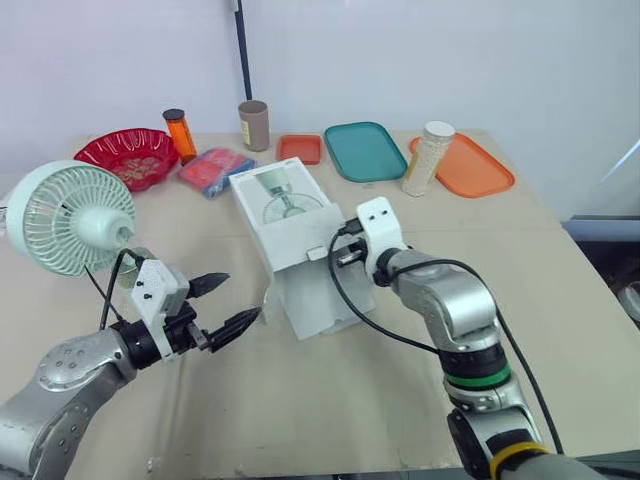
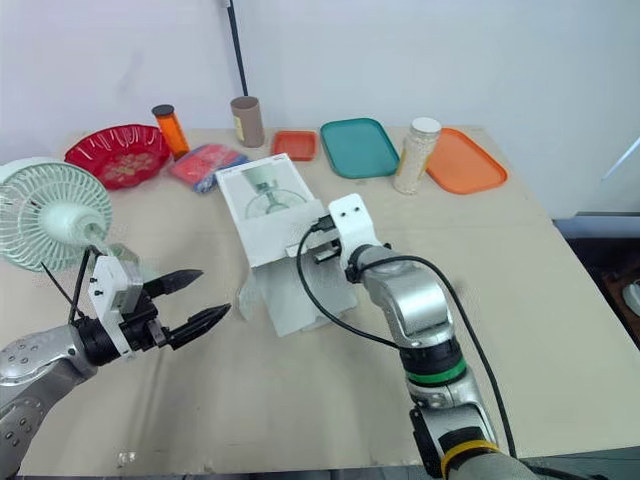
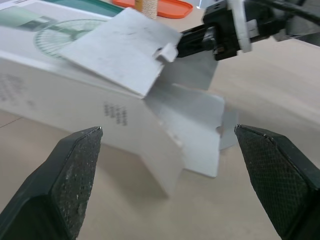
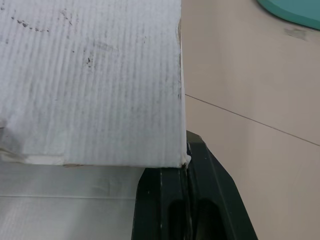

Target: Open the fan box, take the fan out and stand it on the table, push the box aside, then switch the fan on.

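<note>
Pinching corrugated box flap [image 3: 120, 50], R gripper [image 3: 176, 47].

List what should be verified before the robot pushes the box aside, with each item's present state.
1. Fan out of the box, standing on the table: ok.
2. Box lying open, flaps out: ok.
3. Right gripper at the box's flap: ok.
4. Left gripper fingers open, off the box: ok.
5. Room beyond the box: not ok, red packet and small orange tray lie close.
6. Fan's switch in sight: cannot tell.
</note>
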